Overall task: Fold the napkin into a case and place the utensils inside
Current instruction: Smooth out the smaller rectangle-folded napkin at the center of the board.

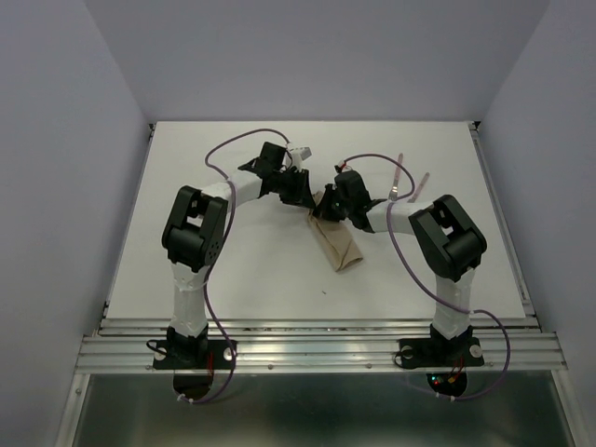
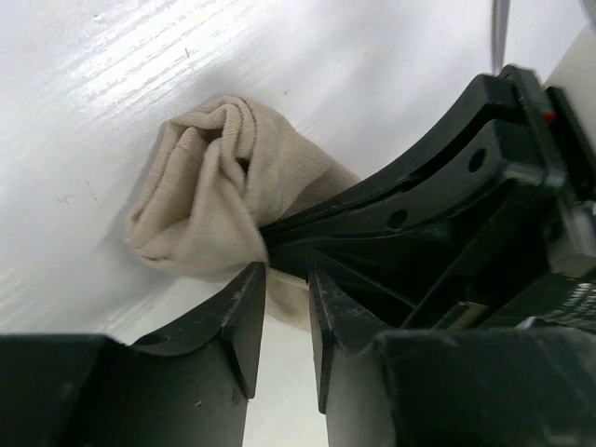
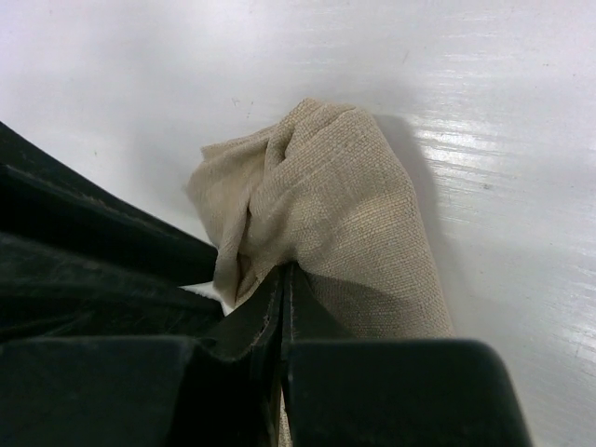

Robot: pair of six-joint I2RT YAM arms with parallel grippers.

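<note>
The tan napkin lies as a narrow folded strip in the middle of the white table, its far end bunched up. My right gripper is shut on that bunched end, with cloth pinched at the tips of its closed jaws. My left gripper faces it from the other side. Its jaws stand a little apart with some of the cloth showing between them, their tips just short of the cloth. Two slim pinkish-handled utensils lie on the table at the back right.
The right gripper's black fingers cross the left wrist view just beyond the left jaws. Purple cables loop over both arms. Metal rails edge the table at the sides and the near edge.
</note>
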